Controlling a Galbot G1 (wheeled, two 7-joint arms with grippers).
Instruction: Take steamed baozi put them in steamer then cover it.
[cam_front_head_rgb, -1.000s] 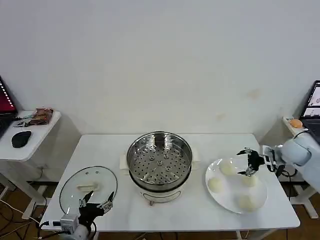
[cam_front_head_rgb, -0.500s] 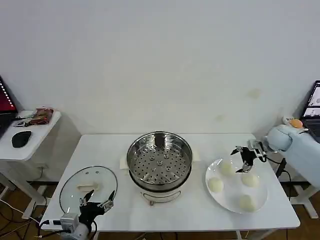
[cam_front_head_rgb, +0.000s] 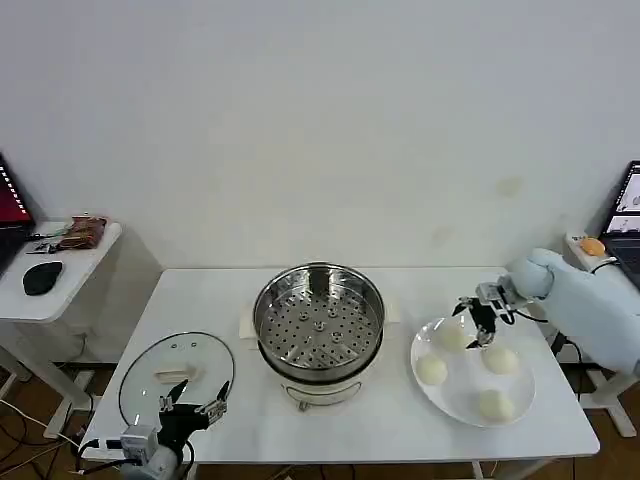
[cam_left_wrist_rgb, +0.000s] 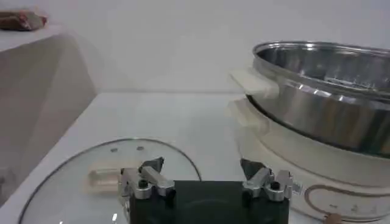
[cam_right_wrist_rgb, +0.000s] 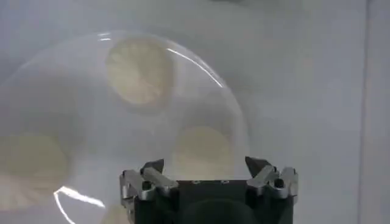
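Right gripper (cam_front_head_rgb: 477, 321) hangs over far edge of plate (cam_front_head_rgb: 455, 392), jaws apart, nothing held, just above bun (cam_front_head_rgb: 452, 337) nearest the wall. All 4 buns on plate. Steamer (cam_front_head_rgb: 318, 320) mid-table, no buns inside. Glass lid (cam_front_head_rgb: 176, 375) lies flat at table's left-front corner. Left gripper (cam_front_head_rgb: 194, 400) parked just beside lid, jaws apart.

You are working in bright, even room light; the white surface (cam_front_head_rgb: 400, 420) and wall show only soft, faint shadows. The steamer (cam_front_head_rgb: 319, 318) throws sharp highlights off its steel wall. In your right wrist view everything is soft and washed out: the baozi (cam_right_wrist_rgb: 141, 71) are pale blurs, and a curved streak of glare runs along the plate (cam_right_wrist_rgb: 234, 122) rim. Your left wrist view shows the cover (cam_left_wrist_rgb: 73, 176) slightly out of focus.
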